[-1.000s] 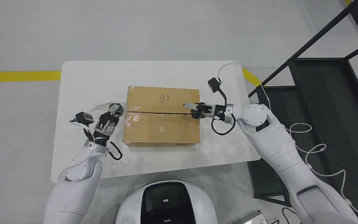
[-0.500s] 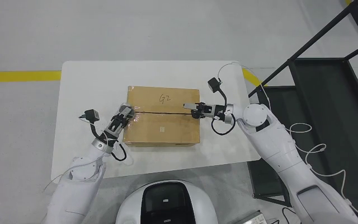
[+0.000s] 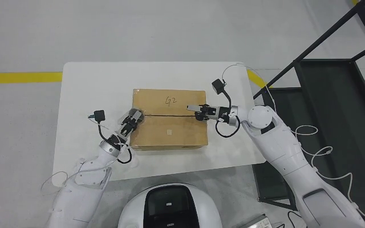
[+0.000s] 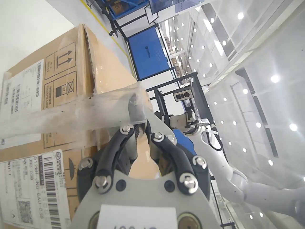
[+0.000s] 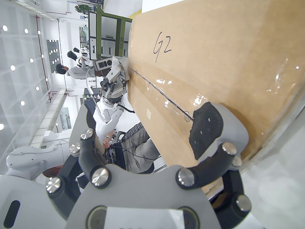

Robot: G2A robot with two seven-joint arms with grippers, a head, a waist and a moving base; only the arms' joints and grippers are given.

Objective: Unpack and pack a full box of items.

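We see the box [image 3: 171,130] at the middle of the table [image 3: 85,91], flaps closed. Our left gripper [image 3: 132,118] sits at its left end, jaws pinched on a strip of clear tape [image 4: 71,113] — our right gripper [image 3: 192,107] rests on the top seam near the right end, jaws spread, holding nothing.

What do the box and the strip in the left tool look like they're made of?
The box looks like brown corrugated cardboard, matte, with folded flap edges and stuck-on paper labels. The tape strip pinched in the left tool is probably clear plastic packing tape: glossy, see-through, wrinkled where it lifts off the box.
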